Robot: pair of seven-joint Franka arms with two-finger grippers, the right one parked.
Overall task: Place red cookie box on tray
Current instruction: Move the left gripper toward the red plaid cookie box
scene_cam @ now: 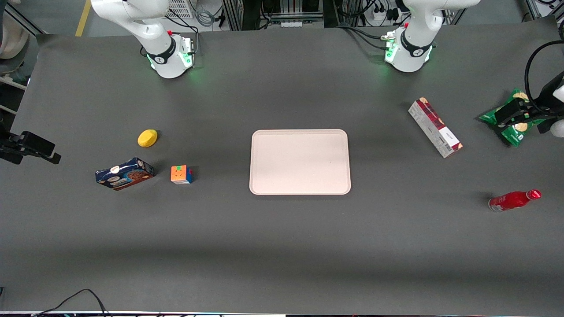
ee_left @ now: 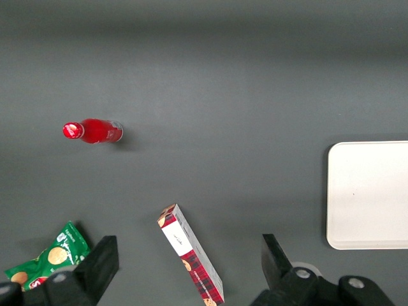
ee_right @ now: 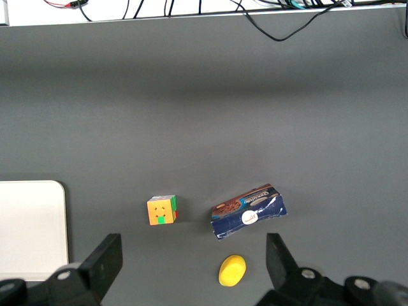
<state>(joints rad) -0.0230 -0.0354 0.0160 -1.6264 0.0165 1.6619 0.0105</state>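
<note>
The red cookie box (scene_cam: 435,127) is a long narrow carton with a dark red plaid face and a white label. It lies flat on the table, apart from the pale pink-beige tray (scene_cam: 299,161) and toward the working arm's end. My gripper (scene_cam: 513,115) hangs high over that end of the table, above a green snack bag. It is open and holds nothing. In the left wrist view the red cookie box (ee_left: 190,261) lies far below, slanted between the wide-spread fingers (ee_left: 102,258), and the tray (ee_left: 370,194) lies off to one side.
A red bottle (scene_cam: 514,200) lies on its side, nearer the front camera than the box. The green snack bag (scene_cam: 516,133) lies under the gripper. Toward the parked arm's end are a blue cookie box (scene_cam: 124,173), a colour cube (scene_cam: 181,175) and a yellow object (scene_cam: 147,138).
</note>
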